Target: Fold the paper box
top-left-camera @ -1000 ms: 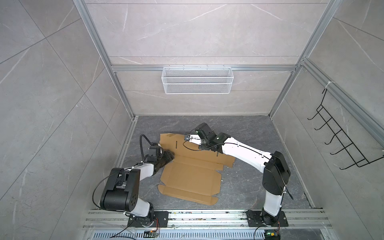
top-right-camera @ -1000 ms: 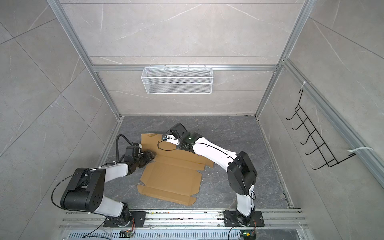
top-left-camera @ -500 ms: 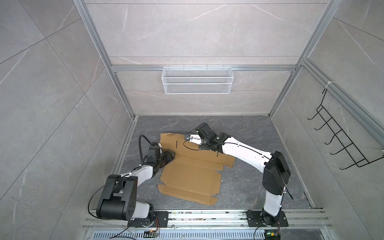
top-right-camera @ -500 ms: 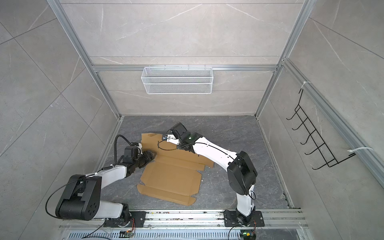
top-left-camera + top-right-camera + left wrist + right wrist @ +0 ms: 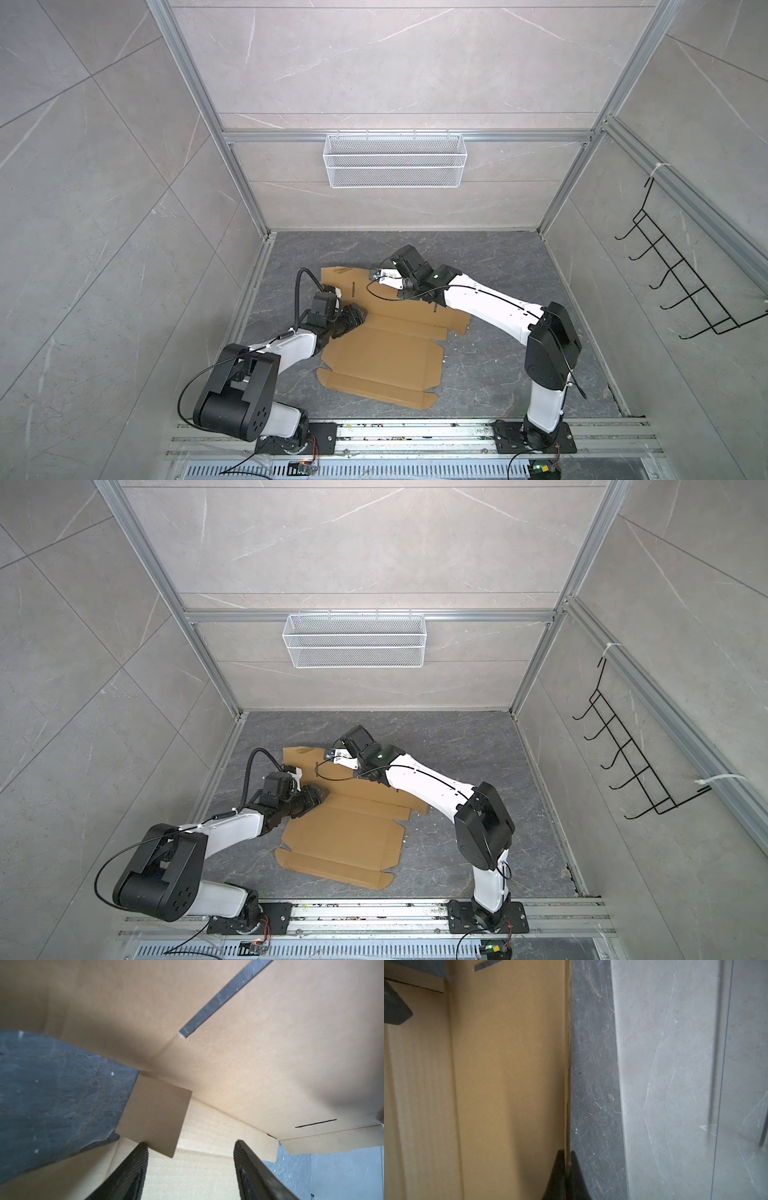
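The paper box (image 5: pixel 386 357) (image 5: pixel 345 833) is a flat brown cardboard sheet with flaps and slots, lying on the dark floor in both top views. My left gripper (image 5: pixel 359 318) (image 5: pixel 322 793) hovers low over its left side. In the left wrist view this gripper (image 5: pixel 190 1142) is open, and a small square flap (image 5: pixel 155 1118) stands up just by one finger (image 5: pixel 137 1159). My right gripper (image 5: pixel 376 274) (image 5: pixel 330 754) reaches to the sheet's far edge. In the right wrist view it (image 5: pixel 566 1153) is shut on that edge of the far panel (image 5: pixel 508 1064).
A white wire basket (image 5: pixel 395 166) hangs on the back wall. A black hook rack (image 5: pixel 681 286) hangs on the right wall. The left wall's metal rail (image 5: pixel 249 299) runs close beside the left arm. A metal rail (image 5: pixel 415 432) along the front carries both arm bases.
The left arm's shoulder and elbow have swung a little, while its gripper stays over the sheet's left side. The right arm and the cardboard have not visibly moved.
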Controlling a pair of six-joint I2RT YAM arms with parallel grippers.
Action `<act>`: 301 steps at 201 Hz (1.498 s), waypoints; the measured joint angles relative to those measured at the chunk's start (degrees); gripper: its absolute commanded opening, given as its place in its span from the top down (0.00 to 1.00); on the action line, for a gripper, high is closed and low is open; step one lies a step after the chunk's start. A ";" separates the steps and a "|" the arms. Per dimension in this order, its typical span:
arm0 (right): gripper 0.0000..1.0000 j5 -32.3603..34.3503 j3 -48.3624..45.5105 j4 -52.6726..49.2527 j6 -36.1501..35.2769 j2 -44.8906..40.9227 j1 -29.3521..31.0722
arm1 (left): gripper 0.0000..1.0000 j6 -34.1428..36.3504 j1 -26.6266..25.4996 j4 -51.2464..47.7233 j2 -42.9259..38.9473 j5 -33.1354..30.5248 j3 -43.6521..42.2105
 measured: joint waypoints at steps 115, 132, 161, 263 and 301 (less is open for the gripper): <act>1.00 -0.24 0.00 0.26 -3.52 0.00 -0.66 | 0.32 8.48 6.10 -20.15 -19.82 -2.12 6.32; 1.00 -0.24 -0.04 0.59 -5.99 -0.02 -1.03 | 0.32 10.05 8.70 -24.61 -22.67 -2.03 9.03; 1.00 -0.24 -0.07 1.16 -9.92 -0.35 -1.29 | 0.30 11.47 16.22 -29.35 -23.80 -0.11 15.56; 1.00 1.33 -8.44 9.03 -15.61 -5.33 -0.66 | 0.23 12.28 25.46 -30.58 -7.69 5.27 26.71; 1.00 1.33 -11.32 11.43 -15.87 -7.26 -0.04 | 0.20 10.75 25.33 -27.58 -2.45 9.14 28.61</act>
